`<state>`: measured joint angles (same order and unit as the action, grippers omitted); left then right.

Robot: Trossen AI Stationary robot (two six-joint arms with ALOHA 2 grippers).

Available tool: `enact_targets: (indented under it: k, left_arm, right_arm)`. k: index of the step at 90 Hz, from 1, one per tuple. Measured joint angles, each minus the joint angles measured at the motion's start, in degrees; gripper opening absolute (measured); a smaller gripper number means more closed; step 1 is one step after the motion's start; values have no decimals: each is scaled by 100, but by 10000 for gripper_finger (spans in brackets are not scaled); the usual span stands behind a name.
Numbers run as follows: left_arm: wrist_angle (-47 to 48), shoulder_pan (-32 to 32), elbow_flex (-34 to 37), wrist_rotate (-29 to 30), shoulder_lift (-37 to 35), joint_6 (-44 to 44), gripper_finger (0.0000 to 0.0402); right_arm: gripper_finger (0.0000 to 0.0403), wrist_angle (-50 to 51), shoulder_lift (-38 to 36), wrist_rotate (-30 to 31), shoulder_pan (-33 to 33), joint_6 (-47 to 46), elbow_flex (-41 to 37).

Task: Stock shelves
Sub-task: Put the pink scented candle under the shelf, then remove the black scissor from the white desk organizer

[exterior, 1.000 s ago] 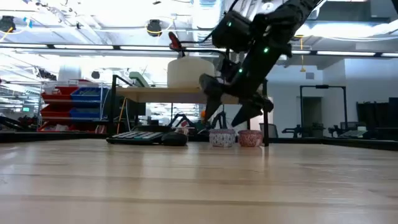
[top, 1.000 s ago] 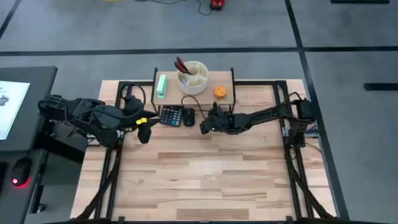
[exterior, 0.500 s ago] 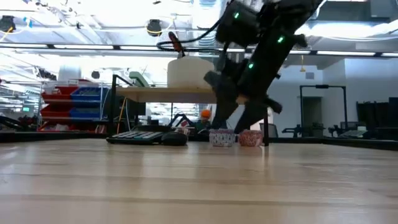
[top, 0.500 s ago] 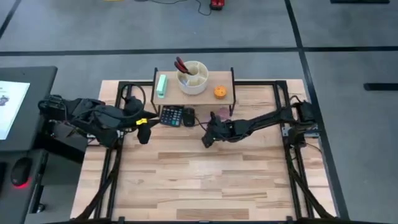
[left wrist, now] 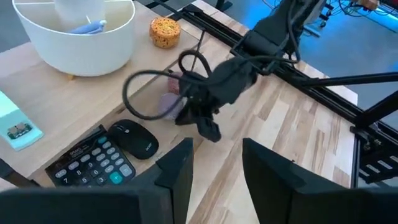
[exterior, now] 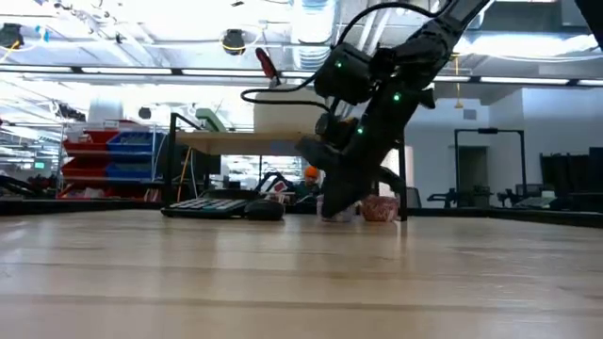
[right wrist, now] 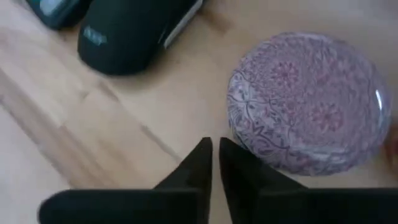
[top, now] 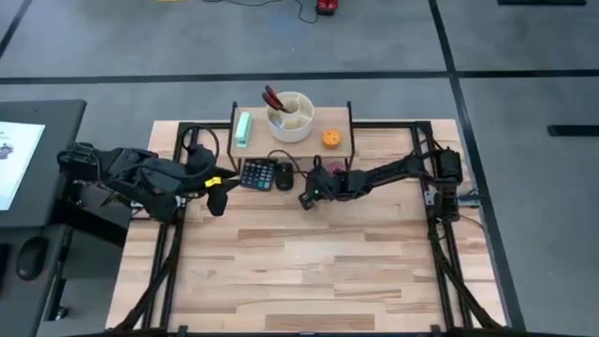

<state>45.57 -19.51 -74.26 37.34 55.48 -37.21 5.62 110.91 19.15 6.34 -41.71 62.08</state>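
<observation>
R claw point(right wrist: 214, 163) tips together, empty, low on desk point(top: 309, 262); patterned round tin point(right wrist: 308, 102) just ahead, touching-close; L claw point(left wrist: 214, 171) apart, farther

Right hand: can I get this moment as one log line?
right hand: shut, empty, low beside patterned tin | left hand: waiting at table's left | shelf: part-stocked

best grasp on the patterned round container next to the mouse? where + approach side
Likely from above, fingers spanning the patterned round container's side wall across its width: it's a squat disc sitting flat on the tabletop. Close along the axis that avoids the mouse and the pink item behind. The right gripper is nearly shut beside it, so open first.
</observation>
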Motion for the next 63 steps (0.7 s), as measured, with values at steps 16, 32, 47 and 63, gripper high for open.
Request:
enact_targets:
  k: [16,32,47,63]
  left_arm:
    - [1,0,0,8,0,1,116]
    - [3,0,0,13,0,2,116]
    - [4,-2,0,31,0,2,116]
    - [6,-2,0,46,0,4,116]
  right_arm:
    - [6,-59,0,10,177,17,0]
    - [14,-26,-88,-100,153,31,-2]
    - [20,26,-445,-342,-145,251,-2]
    - [20,106,-1015,-591,-500,663,-2]
